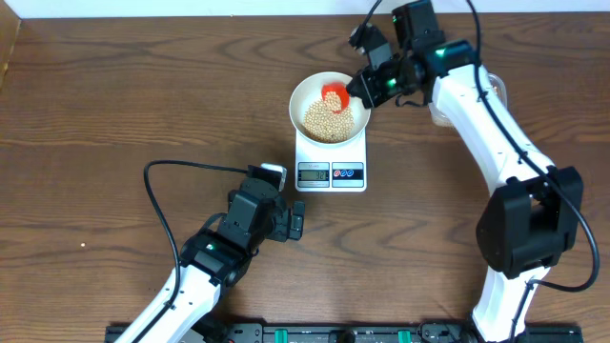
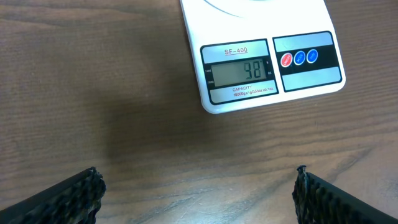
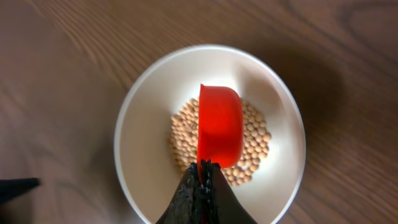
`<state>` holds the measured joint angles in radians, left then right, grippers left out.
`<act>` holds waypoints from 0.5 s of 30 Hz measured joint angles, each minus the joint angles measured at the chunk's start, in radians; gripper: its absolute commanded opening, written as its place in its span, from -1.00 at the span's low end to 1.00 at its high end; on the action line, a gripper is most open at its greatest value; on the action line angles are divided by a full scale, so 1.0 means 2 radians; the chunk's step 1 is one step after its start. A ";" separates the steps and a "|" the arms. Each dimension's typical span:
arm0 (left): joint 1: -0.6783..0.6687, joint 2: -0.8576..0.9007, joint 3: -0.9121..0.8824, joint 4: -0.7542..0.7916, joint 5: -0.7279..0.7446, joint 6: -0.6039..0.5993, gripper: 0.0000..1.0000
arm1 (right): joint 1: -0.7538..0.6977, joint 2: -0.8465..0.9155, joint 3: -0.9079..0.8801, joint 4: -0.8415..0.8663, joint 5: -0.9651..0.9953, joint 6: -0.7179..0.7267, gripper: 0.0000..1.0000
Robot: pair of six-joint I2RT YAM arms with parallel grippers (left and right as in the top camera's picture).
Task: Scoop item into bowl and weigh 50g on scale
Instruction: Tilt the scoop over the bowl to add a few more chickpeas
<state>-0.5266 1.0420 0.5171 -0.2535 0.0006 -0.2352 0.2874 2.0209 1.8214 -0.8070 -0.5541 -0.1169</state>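
Note:
The white bowl sits on the white scale and holds a pile of beige beans. My right gripper is shut on the handle of a red scoop held over the bowl. In the right wrist view the red scoop is turned on its side above the beans in the bowl, with my gripper closed on its handle. My left gripper is open and empty above bare table in front of the scale, whose display reads about 98.
A clear tub is partly hidden behind the right arm at the back right. A black cable loops on the table by the left arm. A black rail runs along the front edge.

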 measured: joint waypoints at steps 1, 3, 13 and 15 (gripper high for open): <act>0.000 0.000 0.000 0.000 0.000 0.000 0.98 | -0.008 0.000 0.005 -0.001 -0.016 0.007 -0.98; 0.000 0.000 0.000 0.000 0.000 0.000 0.98 | -0.024 0.000 0.009 -0.005 -0.045 0.019 -0.98; 0.000 0.000 0.000 0.000 0.000 0.000 0.98 | -0.102 0.000 0.010 -0.022 -0.196 0.055 -0.98; 0.000 0.000 0.000 0.000 0.000 0.000 0.98 | -0.102 0.000 0.010 -0.028 -0.205 0.055 -0.98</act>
<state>-0.5266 1.0420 0.5171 -0.2535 0.0006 -0.2352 0.0837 2.0201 1.8412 -0.8623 -0.9634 -0.0063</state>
